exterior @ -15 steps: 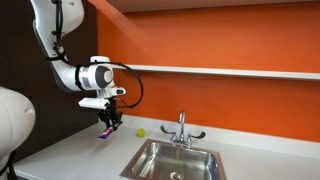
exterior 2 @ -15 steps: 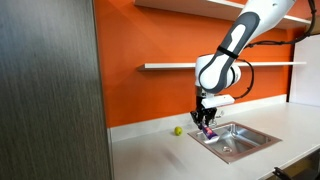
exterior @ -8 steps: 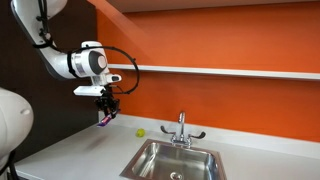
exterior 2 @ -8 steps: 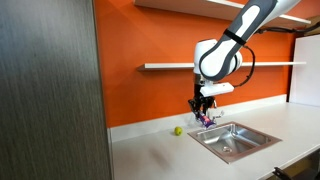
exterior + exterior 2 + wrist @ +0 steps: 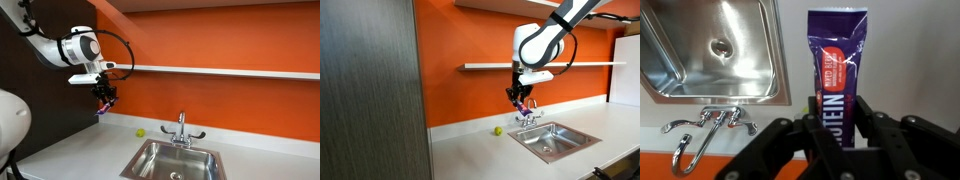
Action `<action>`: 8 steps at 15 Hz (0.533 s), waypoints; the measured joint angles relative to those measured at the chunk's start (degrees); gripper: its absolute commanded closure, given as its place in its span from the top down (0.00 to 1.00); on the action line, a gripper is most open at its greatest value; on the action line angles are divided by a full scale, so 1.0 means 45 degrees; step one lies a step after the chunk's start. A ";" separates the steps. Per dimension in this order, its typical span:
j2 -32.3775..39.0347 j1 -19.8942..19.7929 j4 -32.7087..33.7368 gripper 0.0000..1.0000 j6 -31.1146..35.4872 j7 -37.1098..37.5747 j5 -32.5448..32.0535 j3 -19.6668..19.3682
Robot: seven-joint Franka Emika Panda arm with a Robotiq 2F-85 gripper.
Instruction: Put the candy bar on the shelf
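Mid-carry, by the look of it: holding candy bar [image 5: 101, 109] in gripper [image 5: 104, 99], far left in an exterior view, high in the air w/ countertop [image 5: 70, 158] well below. Clamped firm on one end of the wrapper. Same grip seen close up in wrist view, w/ gripper [image 5: 840, 128] pinched on both long edges & rest of candy bar [image 5: 838, 55] poking straight out past the fingertips, label toward camera. Not yet on shelf [image 5: 220, 71]: running along orange wall [image 5: 230, 40] a bit above gripper level & further back, apart from candy bar in both exterior views. Judging next move: raise until the hanging end clears the ledge's front edge, push in toward wall, tilt so wrapper lies flat, then let go. Narrow ledge, so prob. little margin; risk of sliding off if released from too high. Moving right: small yellow-green ball [image 5: 140, 132] on countertop, below gripper & off to one side, near wall. Not part of the job, no need to touch. Further right & lower again, faucet [image 5: 181, 128], then steel sink [image 5: 172, 160] set into countertop. As for containers: only the sink, & nothing seen in it except the drain [image 5: 720, 45] in wrist view. Part of basin cut off at frame edge, so can't vouch for that bit. Nothing visible on shelf either, as far as exterior views reach.
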 measured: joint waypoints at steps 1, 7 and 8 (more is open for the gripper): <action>-0.0204 -0.0076 0.0060 0.14 -0.0114 0.0015 -0.0001 0.0129; -0.1156 -0.0529 0.0643 0.14 -0.0628 0.0284 -0.0240 0.0731; -0.1263 -0.0592 0.0755 0.14 -0.0661 0.0287 -0.0259 0.0791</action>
